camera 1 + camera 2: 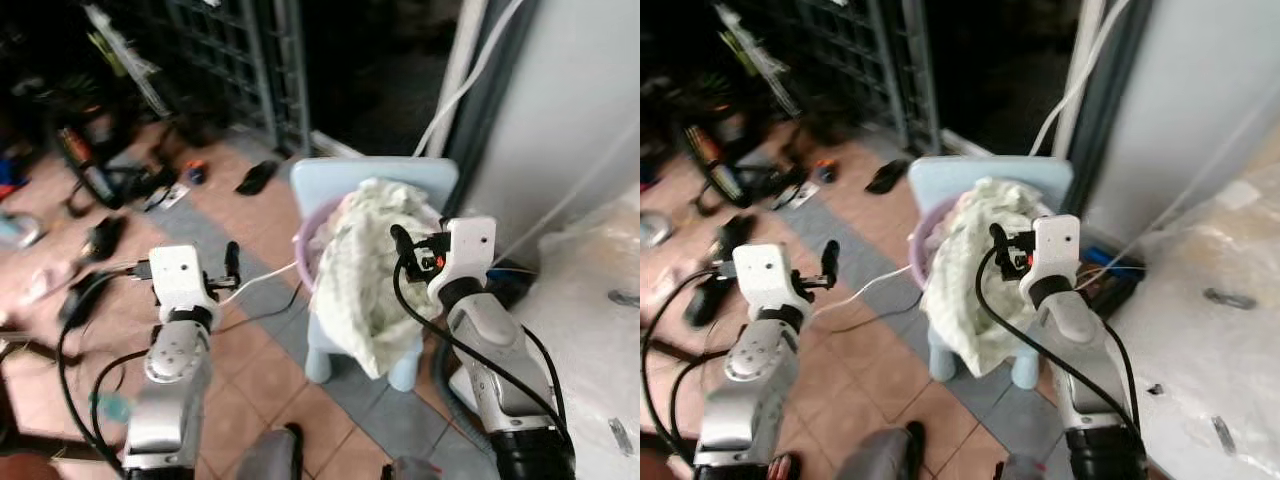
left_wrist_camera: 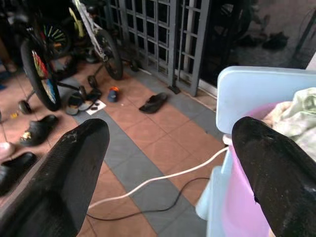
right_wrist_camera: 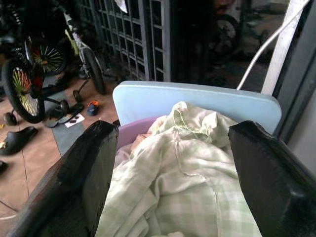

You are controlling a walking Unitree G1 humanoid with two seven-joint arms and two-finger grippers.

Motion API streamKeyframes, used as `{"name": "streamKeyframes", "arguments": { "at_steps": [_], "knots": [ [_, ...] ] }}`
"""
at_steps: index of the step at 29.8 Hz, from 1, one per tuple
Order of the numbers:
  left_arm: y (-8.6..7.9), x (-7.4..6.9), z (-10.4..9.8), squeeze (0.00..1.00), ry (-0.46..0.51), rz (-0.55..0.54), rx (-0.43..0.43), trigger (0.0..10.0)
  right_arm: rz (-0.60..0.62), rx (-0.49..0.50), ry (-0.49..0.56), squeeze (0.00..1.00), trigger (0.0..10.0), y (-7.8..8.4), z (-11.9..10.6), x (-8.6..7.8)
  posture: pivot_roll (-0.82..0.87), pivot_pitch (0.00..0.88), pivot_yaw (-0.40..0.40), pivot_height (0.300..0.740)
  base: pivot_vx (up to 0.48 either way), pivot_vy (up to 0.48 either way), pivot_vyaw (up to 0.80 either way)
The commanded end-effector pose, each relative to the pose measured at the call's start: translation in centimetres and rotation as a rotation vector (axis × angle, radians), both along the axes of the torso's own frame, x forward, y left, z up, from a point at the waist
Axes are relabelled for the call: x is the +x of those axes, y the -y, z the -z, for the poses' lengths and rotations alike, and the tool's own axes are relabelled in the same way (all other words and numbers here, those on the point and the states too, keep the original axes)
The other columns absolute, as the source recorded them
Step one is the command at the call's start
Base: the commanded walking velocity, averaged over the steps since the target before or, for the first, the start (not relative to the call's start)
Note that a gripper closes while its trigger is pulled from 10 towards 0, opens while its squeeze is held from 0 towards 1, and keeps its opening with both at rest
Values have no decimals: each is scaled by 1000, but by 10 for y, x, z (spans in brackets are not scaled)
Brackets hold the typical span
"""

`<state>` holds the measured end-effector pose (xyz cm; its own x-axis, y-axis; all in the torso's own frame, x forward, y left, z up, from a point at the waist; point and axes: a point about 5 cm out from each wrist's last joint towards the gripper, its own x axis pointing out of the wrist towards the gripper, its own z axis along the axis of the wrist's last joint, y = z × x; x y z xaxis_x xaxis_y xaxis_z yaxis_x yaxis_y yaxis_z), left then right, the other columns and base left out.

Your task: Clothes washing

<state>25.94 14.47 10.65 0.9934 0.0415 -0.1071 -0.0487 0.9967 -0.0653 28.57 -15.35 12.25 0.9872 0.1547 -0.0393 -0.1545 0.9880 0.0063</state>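
I have the right gripper open right over the pale green garment heaped in the purple basin on the blue chair, nearer than the open left gripper.

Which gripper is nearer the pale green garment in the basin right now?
Right. The right gripper hovers open right at the garment heaped in the pink basin on the blue chair. The left gripper, also open, is off to the garment's left over the tiled floor.

clothes in a basin on a chair, gate behind, sandals left
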Motion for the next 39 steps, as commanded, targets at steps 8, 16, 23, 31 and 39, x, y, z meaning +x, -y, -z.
{"name": "streamKeyframes", "arguments": {
  "at_steps": [8, 16, 23, 31, 39],
  "knots": [
    [-2, -1, -1, 0, 2, 15, -5, 10000, -49, -23, 8, 0, 10000, -8, 1, 1, 8, 86, 32, 740, 214, 0, 0],
    [-2, 2, -2, 0, 8, 17, -10, 10000, -61, -53, -12, 0, 10000, -9, 5, 4, 6, 90, 37, 740, 296, 0, 0],
    [-1, 3, -3, 0, 3, 25, -12, 10000, -113, -126, -72, 0, 10000, -16, 17, 2, 10, 109, 39, 740, 325, 0, 0],
    [1, 1, -4, 0, 1, 15, -18, 10000, -201, -211, -159, 0, 10000, -20, 31, 1, 22, 116, 34, 740, 143, 0, 0],
    [-2, -8, -5, 0, -38, -9, -23, 10000, -274, -289, -228, 0, 10000, -22, 40, 12, 72, 183, 11, 740, 0, 0, 600]
  ]
}}
